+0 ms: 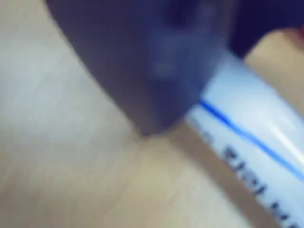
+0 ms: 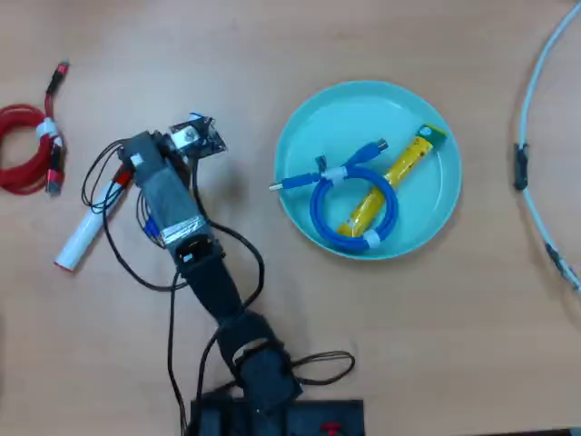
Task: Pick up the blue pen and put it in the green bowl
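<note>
The wrist view is very blurred. The blue pen [image 1: 254,152] fills its right side: a white barrel with a blue line and blue lettering, lying on the wooden table. One dark finger [image 1: 152,85] of my gripper [image 1: 159,128] reaches down right beside the barrel; the other jaw is hidden. In the overhead view the gripper [image 2: 127,168] hangs low at the left, and the arm covers the pen except a small blue bit [image 2: 149,229]. The green bowl [image 2: 363,104] stands well to the right, apart from the gripper.
Inside the bowl lie a coiled blue cable [image 2: 349,204] and a yellow tube [image 2: 399,173]. A white marker with a red cap [image 2: 83,236] lies just left of the arm. A red cable coil [image 2: 27,150] sits far left, a white cable [image 2: 540,100] far right.
</note>
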### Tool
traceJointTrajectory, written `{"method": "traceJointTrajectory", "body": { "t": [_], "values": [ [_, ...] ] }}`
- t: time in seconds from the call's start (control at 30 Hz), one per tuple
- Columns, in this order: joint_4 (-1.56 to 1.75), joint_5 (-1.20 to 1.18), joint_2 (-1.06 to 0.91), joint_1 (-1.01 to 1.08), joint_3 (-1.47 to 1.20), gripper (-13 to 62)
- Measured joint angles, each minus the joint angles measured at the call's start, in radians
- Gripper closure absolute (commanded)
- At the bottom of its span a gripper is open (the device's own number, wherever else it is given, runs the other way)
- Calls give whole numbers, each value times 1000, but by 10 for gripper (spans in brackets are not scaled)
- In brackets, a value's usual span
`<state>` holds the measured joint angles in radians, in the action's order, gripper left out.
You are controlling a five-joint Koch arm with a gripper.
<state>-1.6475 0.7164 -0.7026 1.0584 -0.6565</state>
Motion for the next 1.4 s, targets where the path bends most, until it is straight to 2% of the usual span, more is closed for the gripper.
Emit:
{"method": "traceJointTrajectory", "body": {
  "t": [0.23,0.37,0.6,0.9,1.4],
  "values": [
    [-23,-414,2,-3,35,569],
    [-25,-511,0,-2,41,569],
    [-54,-525,-63,-2,55,568],
    [-87,-511,-302,-6,57,568],
    [-92,-511,-388,17,130,568]
  ]
}}
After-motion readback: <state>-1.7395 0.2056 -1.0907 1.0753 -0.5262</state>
